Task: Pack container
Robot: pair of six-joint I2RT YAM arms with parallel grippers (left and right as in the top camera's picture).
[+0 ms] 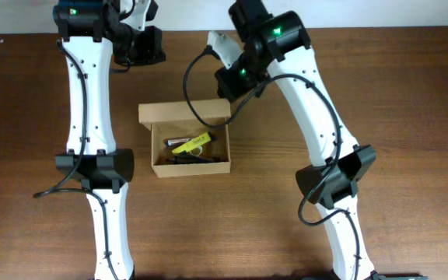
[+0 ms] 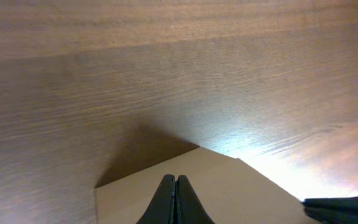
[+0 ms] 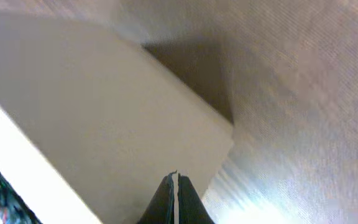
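The container (image 1: 192, 164) is a small tan cardboard box in the middle of the table, its flap lid (image 1: 183, 113) standing open at the far side. Inside lie a yellow marker (image 1: 190, 144) and some dark items (image 1: 197, 158). My right gripper (image 1: 229, 87) hangs shut just beyond the flap's right corner; in the right wrist view its closed tips (image 3: 176, 176) sit over the tan flap (image 3: 104, 106). My left gripper (image 1: 145, 48) is shut, farther back and to the left; its tips (image 2: 176, 178) show above a corner of the flap (image 2: 216, 180). Neither holds anything.
Bare brown wooden tabletop (image 1: 395, 93) surrounds the box. Both white arms reach in from the near edge, the left arm (image 1: 84, 117) beside the box's left side and the right arm (image 1: 317, 132) to its right.
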